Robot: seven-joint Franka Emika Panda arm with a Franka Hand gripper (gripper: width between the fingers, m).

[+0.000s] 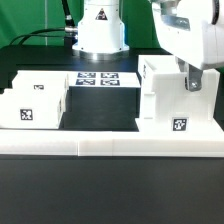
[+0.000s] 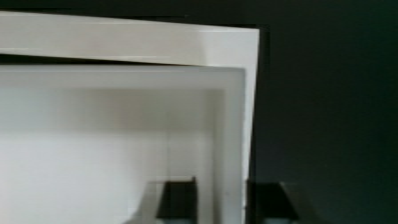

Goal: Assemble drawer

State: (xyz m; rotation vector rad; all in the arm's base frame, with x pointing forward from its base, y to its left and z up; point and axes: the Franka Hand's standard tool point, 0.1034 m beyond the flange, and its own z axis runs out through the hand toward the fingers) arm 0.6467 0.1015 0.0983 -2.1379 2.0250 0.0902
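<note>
A tall white drawer part [image 1: 165, 98] with a square tag [image 1: 180, 126] stands at the exterior view's right, against the low white border wall [image 1: 110, 146]. My gripper [image 1: 193, 82] grips its top front edge, right of the middle. In the wrist view a thin white wall [image 2: 231, 130] of this part runs between my two dark fingers [image 2: 178, 203], which lie flush against both its sides, so my gripper [image 2: 228, 205] is shut on that wall. Another white drawer part [image 1: 35, 100] with tags stands at the exterior view's left. I cannot tell which part is casing or tray.
The marker board [image 1: 100, 79] lies flat at the back, in front of the robot base [image 1: 100, 30]. Black table surface [image 1: 100, 112] shows between the two drawer parts. Black cables run at the back left.
</note>
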